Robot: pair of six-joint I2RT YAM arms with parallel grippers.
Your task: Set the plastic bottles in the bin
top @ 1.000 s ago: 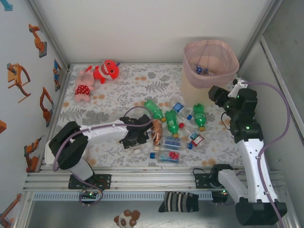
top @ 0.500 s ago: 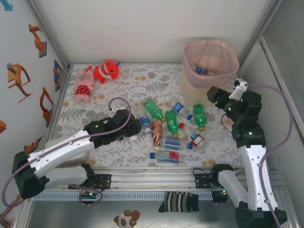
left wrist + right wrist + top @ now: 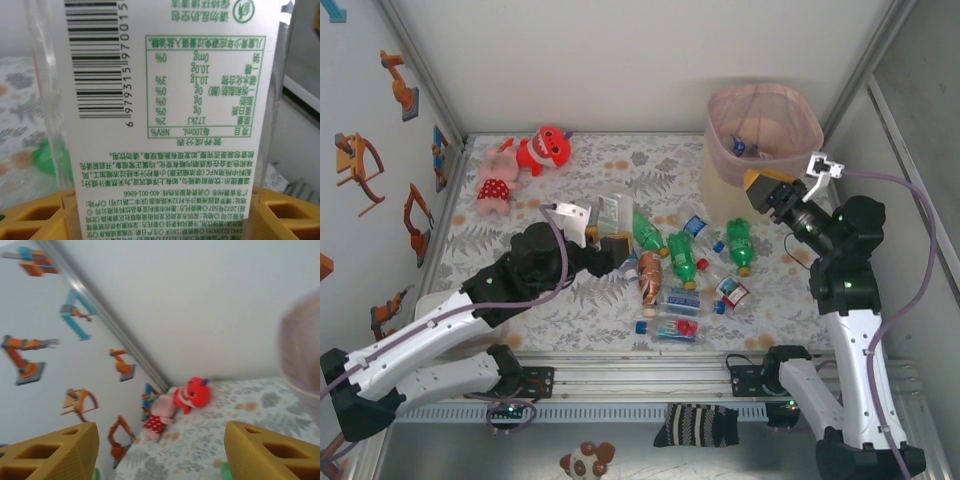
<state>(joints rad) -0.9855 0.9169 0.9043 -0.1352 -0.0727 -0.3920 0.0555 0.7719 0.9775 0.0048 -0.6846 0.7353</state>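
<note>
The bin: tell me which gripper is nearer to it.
Right. The right gripper, open, hangs just at the near side of the bin. The left gripper is well off at mid-table, to the bin's left, shut on a white-labelled bottle.

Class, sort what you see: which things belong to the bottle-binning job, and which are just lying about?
Job: held bottle, loose bottles, bin.
Lying about: red plush, pink plush, striped sock.
</note>
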